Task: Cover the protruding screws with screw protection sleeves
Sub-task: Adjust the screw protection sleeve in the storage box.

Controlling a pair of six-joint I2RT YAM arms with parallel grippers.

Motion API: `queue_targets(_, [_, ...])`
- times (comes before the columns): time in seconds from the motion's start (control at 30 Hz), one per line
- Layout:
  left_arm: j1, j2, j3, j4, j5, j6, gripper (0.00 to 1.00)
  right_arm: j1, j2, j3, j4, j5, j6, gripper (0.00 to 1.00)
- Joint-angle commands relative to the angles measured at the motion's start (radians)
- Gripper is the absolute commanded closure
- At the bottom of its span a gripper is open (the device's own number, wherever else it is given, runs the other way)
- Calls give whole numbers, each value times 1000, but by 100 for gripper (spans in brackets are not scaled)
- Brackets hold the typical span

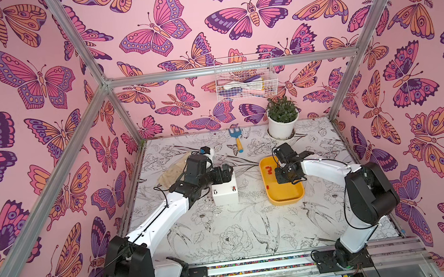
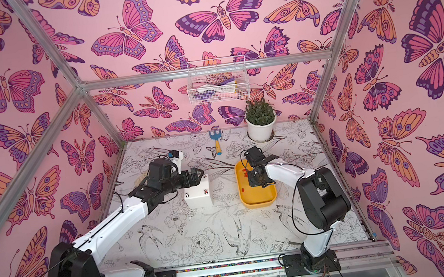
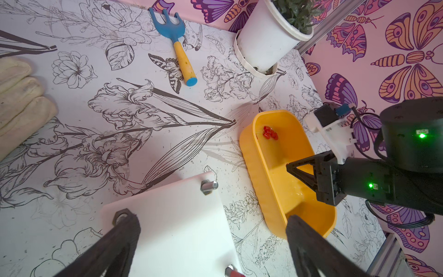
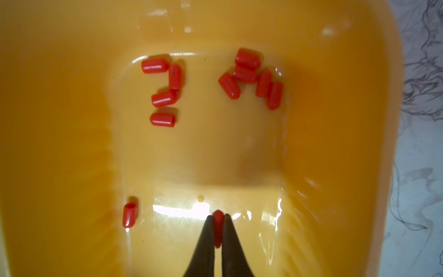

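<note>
Ten screw protection sleeves point(image 4: 164, 98) lie loose in the yellow tray point(image 4: 60, 144) (two clusters, one stray); an eleventh sleeve point(image 4: 217, 231) is pinched between the right gripper's point(image 4: 218, 217) jaws. Left gripper point(image 3: 210, 217) gapes wide, empty, over the white box point(image 3: 172, 242) bearing the protruding screws point(image 3: 209, 185).

- Both top views are bright and evenly lit, with only faint shadows on the table point(image 1: 224, 221).
- In the left wrist view, the box point(image 3: 172, 215) top is washed out and the near left fingers point(image 3: 115, 249) are blurred.
- In the right wrist view, white glare streaks the tray point(image 4: 72, 144). The right fingers point(image 4: 203, 249) and the pinched sleeve point(image 4: 218, 225) look soft, and the loose sleeves point(image 4: 163, 98) cast short shadows.
</note>
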Motion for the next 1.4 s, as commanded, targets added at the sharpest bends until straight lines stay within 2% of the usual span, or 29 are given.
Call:
queue_targets(0.0, [-5, -15, -20, 18, 1, -10, 3, 6, -3, -7, -39, -23, 24, 90])
queue_targets(1.37, [2, 10, 33, -28, -29, 25, 2, -7, 150, 75, -49, -19, 6, 83])
